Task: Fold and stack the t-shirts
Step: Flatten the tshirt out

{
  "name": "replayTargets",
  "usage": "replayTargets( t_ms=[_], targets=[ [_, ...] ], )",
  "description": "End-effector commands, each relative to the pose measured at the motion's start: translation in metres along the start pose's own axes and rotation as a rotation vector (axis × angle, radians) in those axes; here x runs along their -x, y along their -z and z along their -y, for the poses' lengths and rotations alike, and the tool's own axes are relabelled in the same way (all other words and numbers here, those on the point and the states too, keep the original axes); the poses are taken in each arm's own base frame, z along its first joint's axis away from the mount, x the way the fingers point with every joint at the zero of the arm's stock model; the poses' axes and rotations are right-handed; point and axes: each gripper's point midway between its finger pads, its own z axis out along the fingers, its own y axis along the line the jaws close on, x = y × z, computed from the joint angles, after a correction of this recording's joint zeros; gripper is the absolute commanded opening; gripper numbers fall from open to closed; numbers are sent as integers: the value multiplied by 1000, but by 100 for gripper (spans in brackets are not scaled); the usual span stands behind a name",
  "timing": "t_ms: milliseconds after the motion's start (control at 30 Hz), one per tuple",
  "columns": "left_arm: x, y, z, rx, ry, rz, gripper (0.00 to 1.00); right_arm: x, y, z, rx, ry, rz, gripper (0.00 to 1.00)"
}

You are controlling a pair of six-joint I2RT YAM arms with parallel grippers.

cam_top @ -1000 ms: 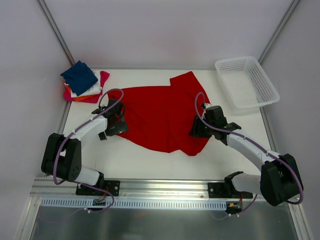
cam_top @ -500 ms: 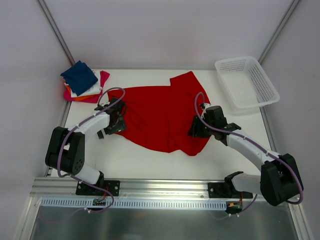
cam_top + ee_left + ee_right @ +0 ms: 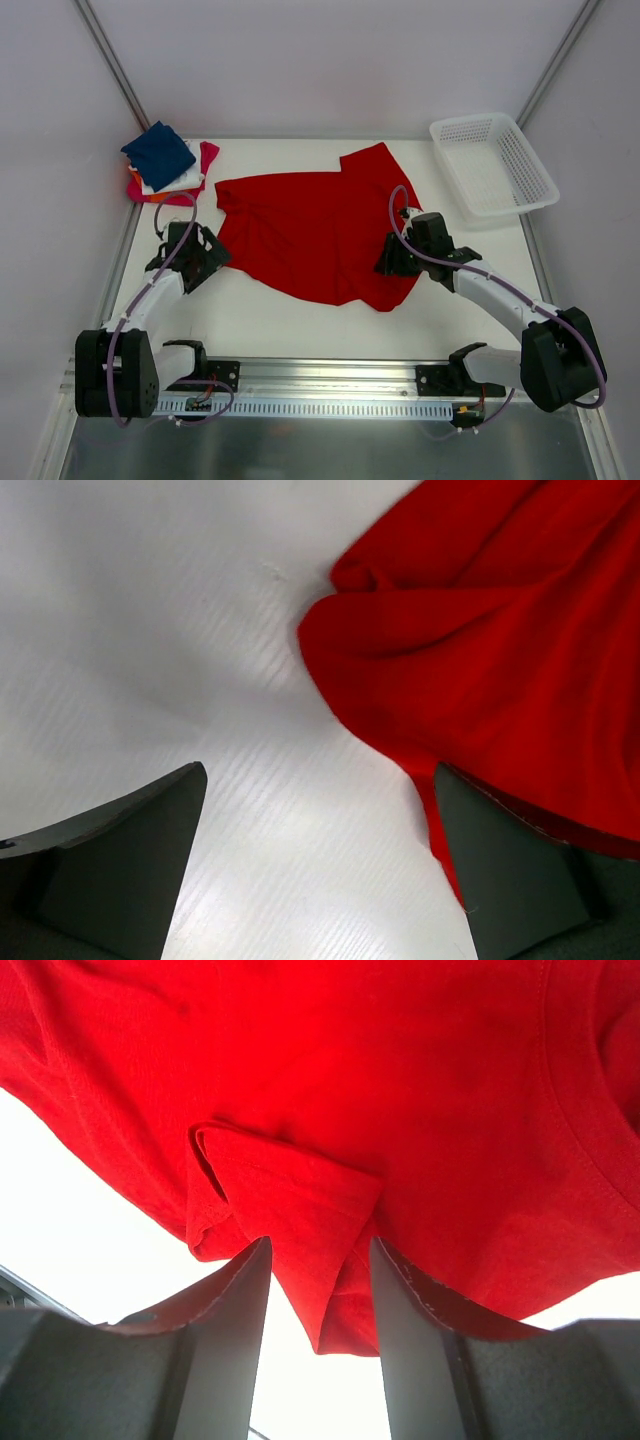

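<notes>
The red t-shirt (image 3: 320, 232) lies spread but wrinkled in the middle of the table. My left gripper (image 3: 205, 262) is open and empty over bare table just left of the shirt. In the left wrist view its jaws (image 3: 320, 865) stand wide apart and the shirt's hem (image 3: 490, 650) runs along the right finger. My right gripper (image 3: 392, 262) is over the shirt's right edge. In the right wrist view its jaws (image 3: 318, 1295) are partly apart with a loose fold of red cloth (image 3: 300, 1210) between them. The folded stack (image 3: 165, 160), navy on top, sits at the back left.
A white mesh basket (image 3: 492, 165) stands at the back right, beside the shirt's right edge. Bare white tabletop (image 3: 280, 320) lies between the shirt and the arm bases. Enclosure walls close the left, right and back.
My left gripper drew the shirt's left edge out leftward, let it go and pulled back left. The right arm has not moved.
</notes>
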Motion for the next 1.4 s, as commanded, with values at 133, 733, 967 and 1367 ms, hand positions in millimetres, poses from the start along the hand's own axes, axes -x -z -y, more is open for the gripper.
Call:
replayTargets(
  t_ms=[133,733,967,1367],
  targets=[
    [5,-11,8,-244,137,-23,99,8,5,-12,46,23,27,48],
    [-2,-25,7,-352,250,-74,58,7,3,-10,36,15,23,47],
    [-10,-7,3,-359,263,-46,59,7,1,-12,44,13,19,47],
    [5,-21,-10,-233,261,-49,31,7,3,-18,57,23,25,47]
  ],
)
